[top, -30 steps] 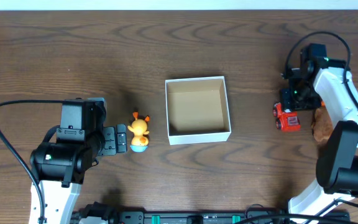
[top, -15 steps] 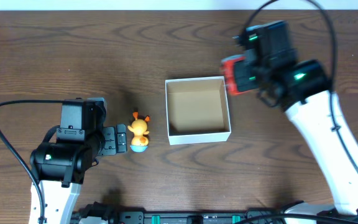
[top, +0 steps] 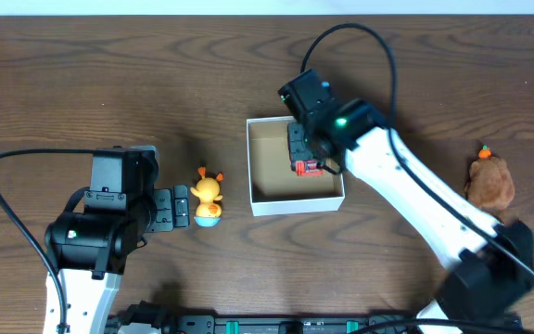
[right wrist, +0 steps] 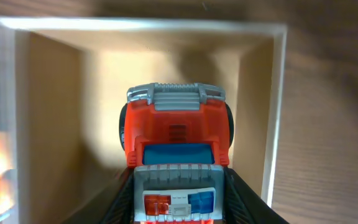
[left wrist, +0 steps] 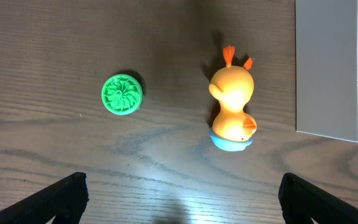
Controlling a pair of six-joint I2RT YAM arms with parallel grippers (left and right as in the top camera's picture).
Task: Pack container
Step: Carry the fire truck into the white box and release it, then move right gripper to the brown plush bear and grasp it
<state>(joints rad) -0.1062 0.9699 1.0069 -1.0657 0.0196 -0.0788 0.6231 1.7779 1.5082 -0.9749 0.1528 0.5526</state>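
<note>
Right gripper tight around glossy red plastic truck over square cardboard container; left gripper wide.

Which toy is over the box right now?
The red truck, held by the right gripper over the container's open inside. The orange duck stands outside to its left; the brown plush lies far to its right.

Even light, blurred wrist-view edges
</note>
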